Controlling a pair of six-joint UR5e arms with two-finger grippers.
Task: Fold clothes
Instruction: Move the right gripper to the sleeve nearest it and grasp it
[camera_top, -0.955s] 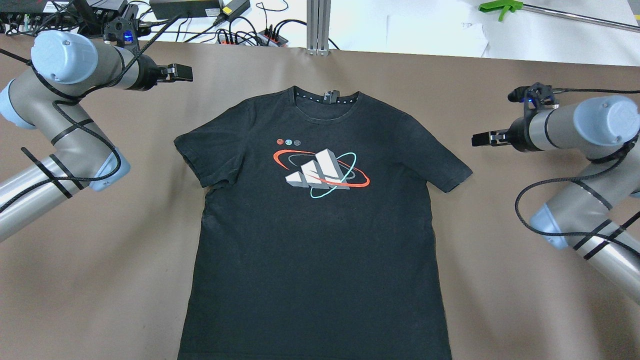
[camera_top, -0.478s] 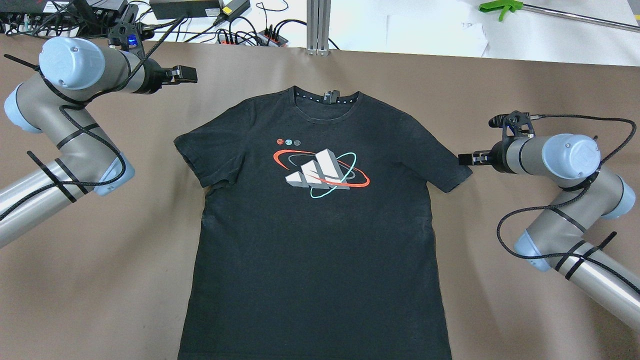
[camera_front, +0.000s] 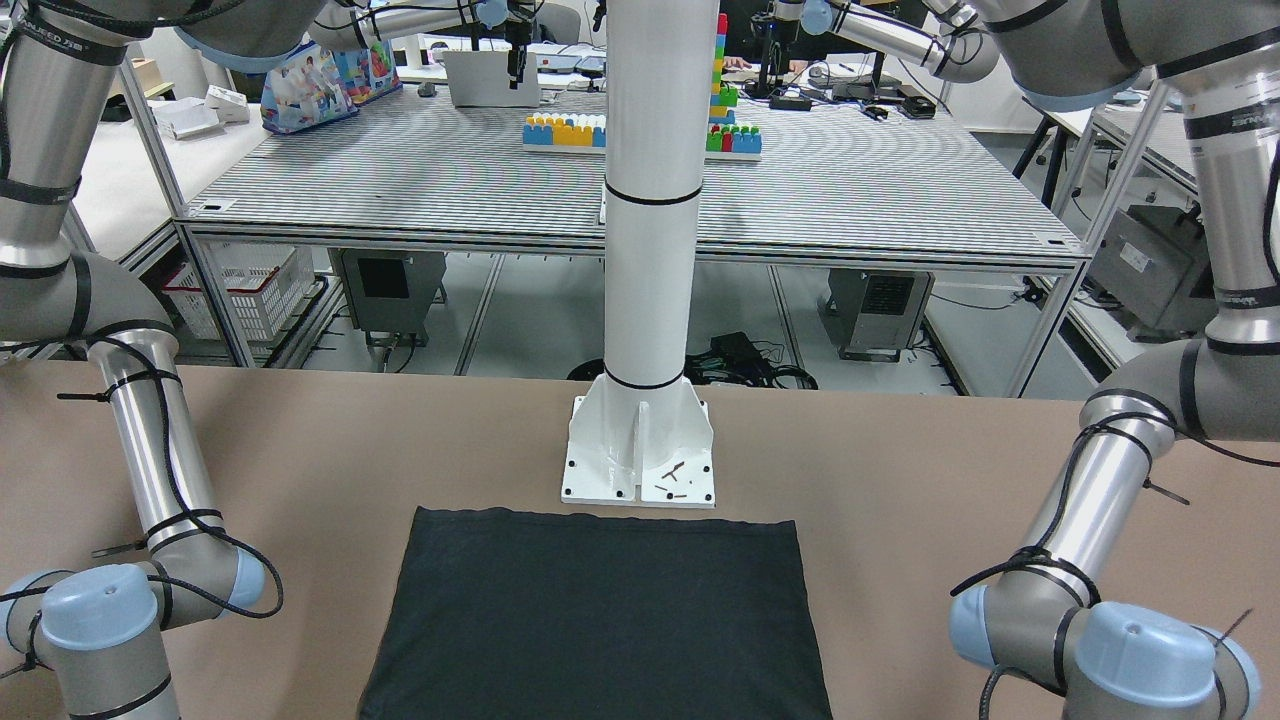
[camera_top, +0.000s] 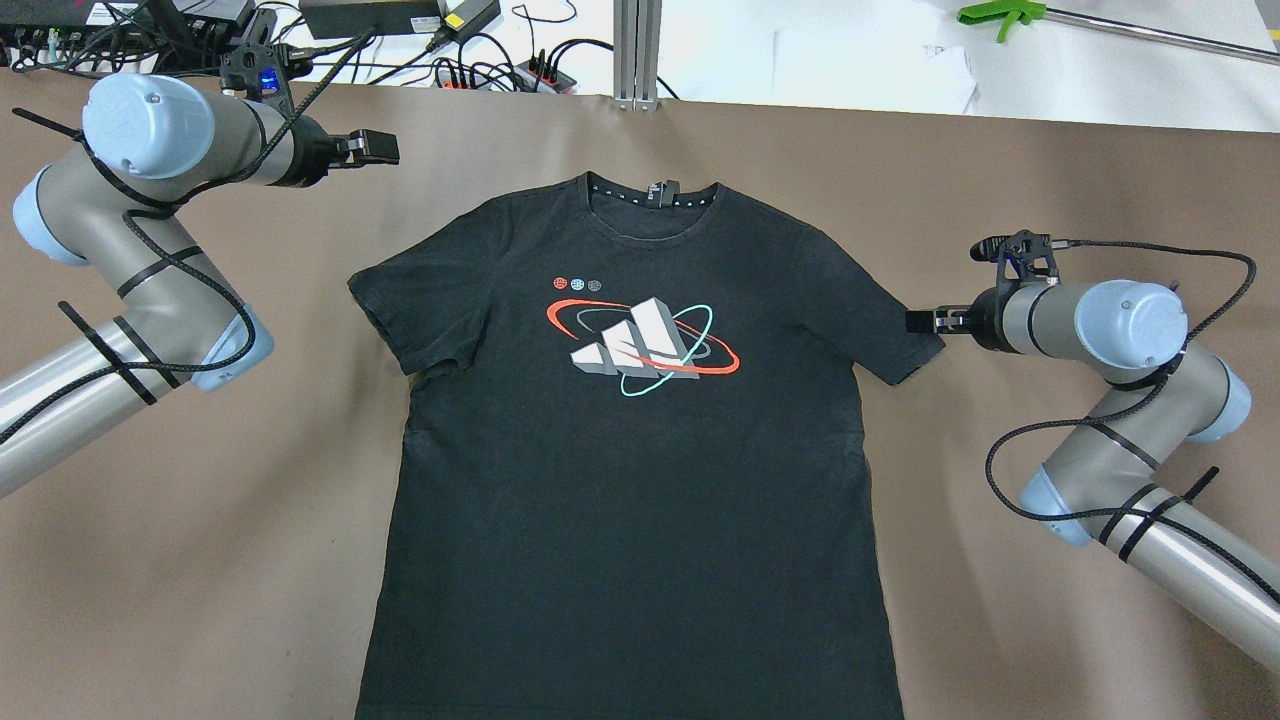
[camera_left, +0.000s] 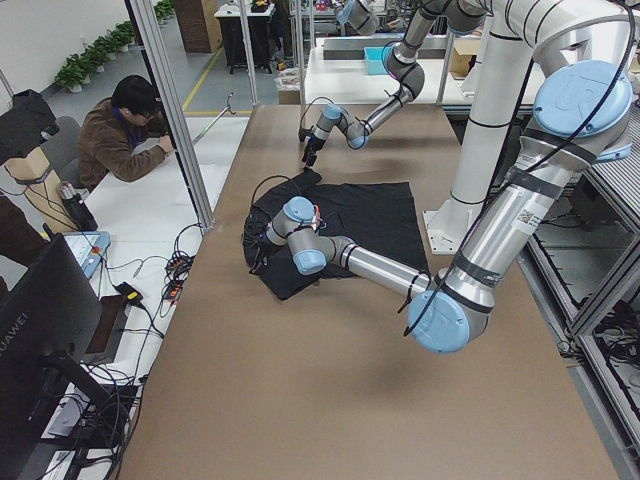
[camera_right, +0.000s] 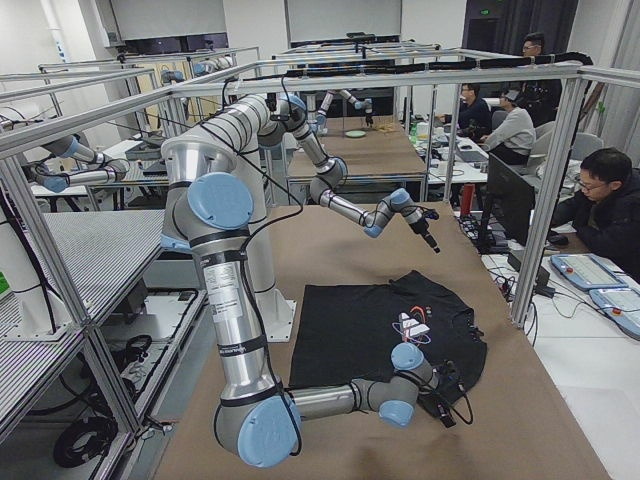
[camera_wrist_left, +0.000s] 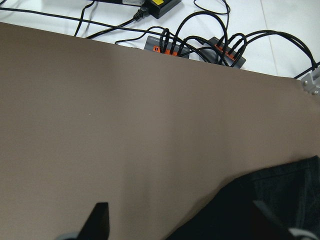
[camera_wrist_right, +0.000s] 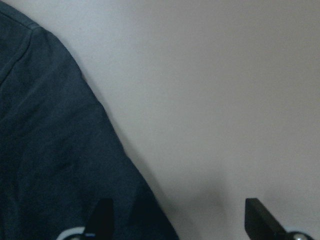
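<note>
Brown table covering (camera_top: 200, 560) carries the black soft-fabric T-shirt (camera_top: 630, 500) with a red, white and teal print (camera_top: 645, 345) spread flat at centre, the left gripper (camera_top: 385, 148) wide-jawed clear of it at ten o'clock, the right gripper (camera_top: 914, 321) jaws apart over its three o'clock sleeve edge.

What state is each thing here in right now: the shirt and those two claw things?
T-shirt: spread flat on the table, print side up, not yet folded.
Left gripper: open, empty, over the table near the shirt's shoulder.
Right gripper: open, empty, at the edge of a sleeve.
</note>
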